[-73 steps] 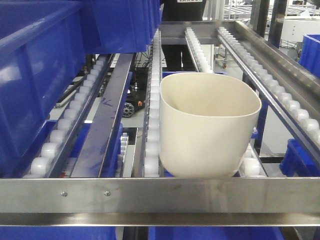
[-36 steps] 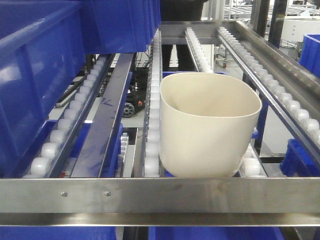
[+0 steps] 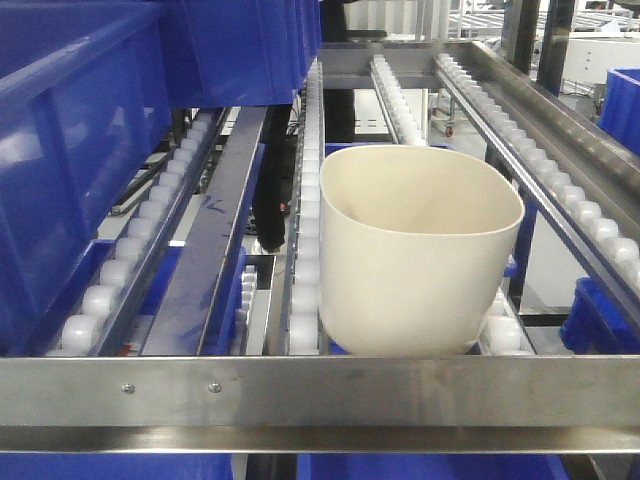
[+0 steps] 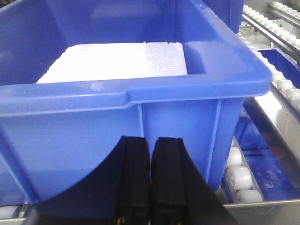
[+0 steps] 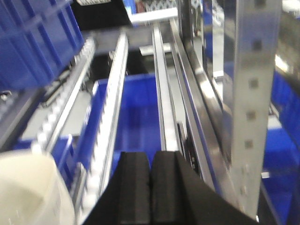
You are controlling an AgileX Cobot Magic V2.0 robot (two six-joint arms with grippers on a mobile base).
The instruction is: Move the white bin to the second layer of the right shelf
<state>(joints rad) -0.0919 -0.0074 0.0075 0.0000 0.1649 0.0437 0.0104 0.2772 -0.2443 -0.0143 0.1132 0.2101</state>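
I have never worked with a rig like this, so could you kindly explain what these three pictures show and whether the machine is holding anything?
This is a two-armed robot on a mobile base, facing a steel roller rack. The front view looks along the rack level: the white bin sits on its lanes of small white wheels, just behind the flat front lip, with blue crates to the left. The other two pictures come from cameras on the wrists. The left gripper is shut and empty, pointing at a blue crate with something white inside. The right gripper is also shut and empty; the bin's rim shows at that picture's lower left corner. Nothing is held.
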